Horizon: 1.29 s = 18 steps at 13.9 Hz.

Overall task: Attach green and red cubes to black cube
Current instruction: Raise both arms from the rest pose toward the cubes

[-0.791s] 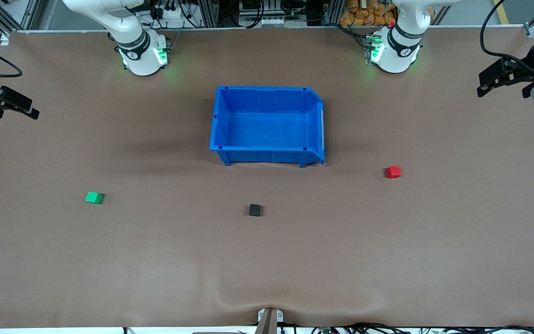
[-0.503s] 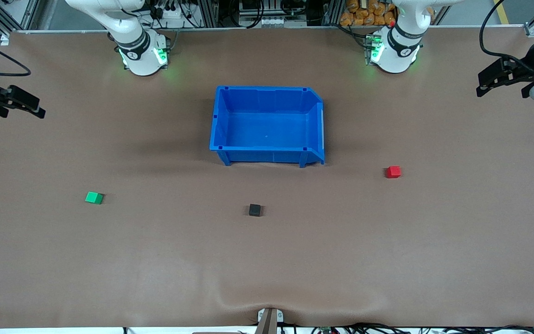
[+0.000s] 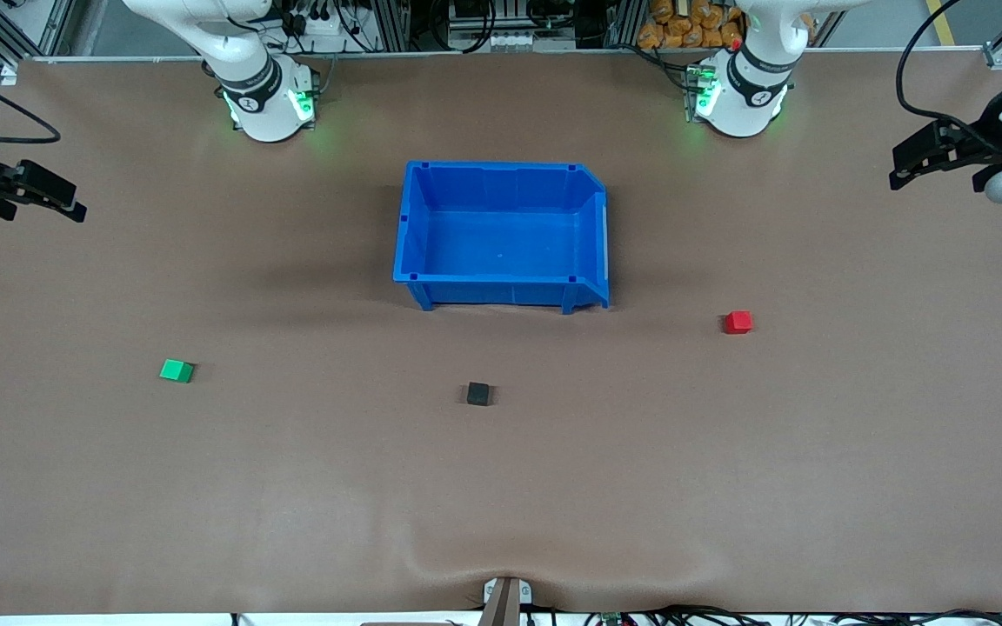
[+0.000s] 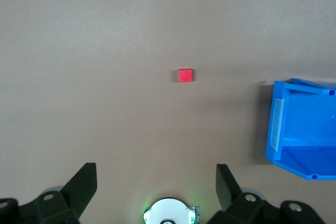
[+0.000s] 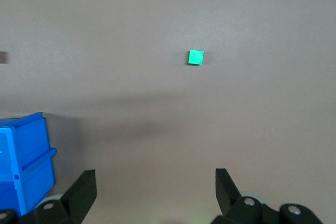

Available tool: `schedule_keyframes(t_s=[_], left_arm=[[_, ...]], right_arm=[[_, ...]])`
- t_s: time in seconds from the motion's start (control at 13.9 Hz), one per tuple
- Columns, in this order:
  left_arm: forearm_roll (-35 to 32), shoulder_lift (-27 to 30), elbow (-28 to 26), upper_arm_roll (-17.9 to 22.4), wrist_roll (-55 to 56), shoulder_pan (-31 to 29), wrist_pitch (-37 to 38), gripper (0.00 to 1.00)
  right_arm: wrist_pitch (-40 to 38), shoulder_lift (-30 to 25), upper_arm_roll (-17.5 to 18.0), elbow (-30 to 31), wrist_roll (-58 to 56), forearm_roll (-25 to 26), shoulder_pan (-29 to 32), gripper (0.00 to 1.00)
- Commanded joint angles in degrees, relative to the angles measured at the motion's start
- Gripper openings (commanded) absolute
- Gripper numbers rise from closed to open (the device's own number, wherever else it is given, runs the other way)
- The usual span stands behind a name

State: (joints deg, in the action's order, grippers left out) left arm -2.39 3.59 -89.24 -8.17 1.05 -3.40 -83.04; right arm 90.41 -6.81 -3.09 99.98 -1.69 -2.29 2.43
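Three small cubes lie apart on the brown table. The green cube sits toward the right arm's end. Toward the left arm's end is the red cube. The black cube lies between them, nearer the front camera than the blue bin. My left gripper hangs open and empty high over its end of the table, far from the red cube. My right gripper hangs open and empty over the opposite end, well away from the green cube.
An empty blue bin stands mid-table, between the arm bases and the black cube. The left arm's base shows between the left gripper's fingers. The brown mat has a ripple at its front edge.
The right gripper has drifted slightly inward over its end of the table. The cubes and the bin have not moved.
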Motion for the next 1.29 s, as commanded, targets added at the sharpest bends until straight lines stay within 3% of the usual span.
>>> schedule_keyframes(t_s=[0.0, 0.65, 1.01, 1.22], left_arm=[[0.1, -0.2, 0.8, -0.4, -0.9, -0.5, 0.8, 1.00], [-1.2, 0.1, 0.3, -2.1, 0.3, -0.4, 0.8, 1.00], [-1.2, 1.8, -4.6, -2.2, 0.4, -0.7, -1.2, 1.00], [-1.1, 1.9, -7.3, -2.2, 0.4, -0.7, -3.1, 1.00]], right_arm=[[-0.8, 0.4, 1.2, -0.9, 0.6, 0.6, 1.9, 1.00], [-0.4, 3.2, 1.7, -1.6, 0.4, 0.4, 0.9, 1.00], [-1.1, 4.0, 1.4, -2.2, -0.4, 0.3, 0.8, 1.00], [-0.4, 5.2, 1.6, -1.8, -0.4, 2.8, 0.4, 1.00]])
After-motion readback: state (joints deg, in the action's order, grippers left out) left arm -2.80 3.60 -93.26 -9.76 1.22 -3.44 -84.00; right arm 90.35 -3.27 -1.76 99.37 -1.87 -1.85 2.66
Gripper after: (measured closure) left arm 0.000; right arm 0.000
